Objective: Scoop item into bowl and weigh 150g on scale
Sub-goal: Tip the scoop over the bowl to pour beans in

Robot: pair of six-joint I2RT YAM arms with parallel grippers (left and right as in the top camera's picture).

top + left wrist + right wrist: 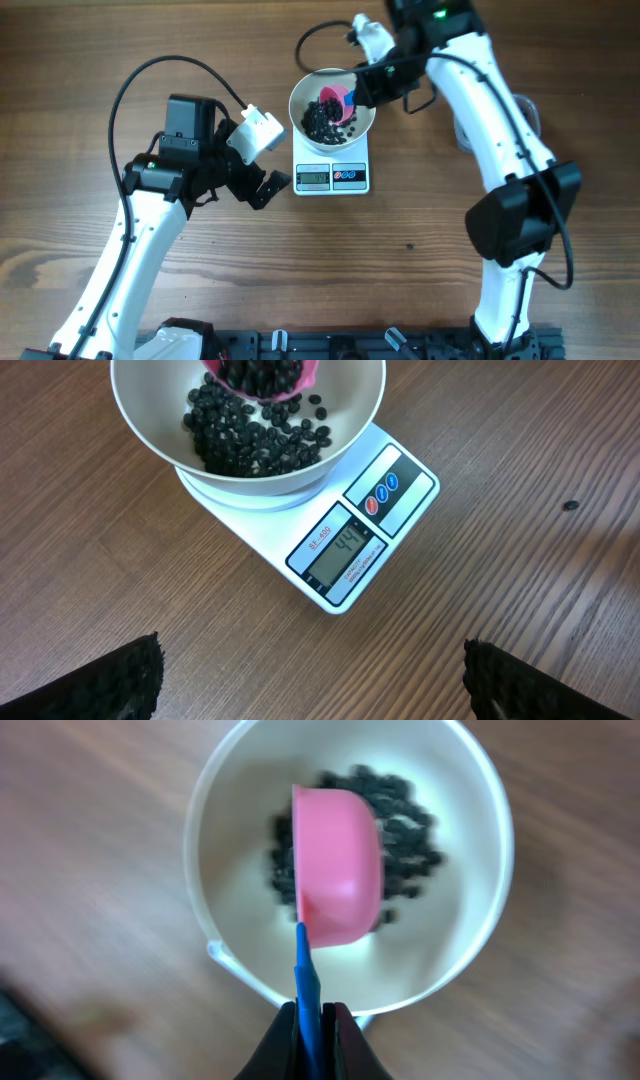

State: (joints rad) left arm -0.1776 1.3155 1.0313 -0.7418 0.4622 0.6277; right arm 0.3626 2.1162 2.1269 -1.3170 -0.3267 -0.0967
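Dull black beads, smooth white bowl, smooth pink scoop, perhaps plastic, wood-grain table.

I count two end effectors: the left end effector and the right end effector. Ahead of the left one is one scale, with one display and three round buttons. Directly below the right one is one bowl. Between the right one's tips is one scoop. The black beans are too many for me to count, several dozen at least.
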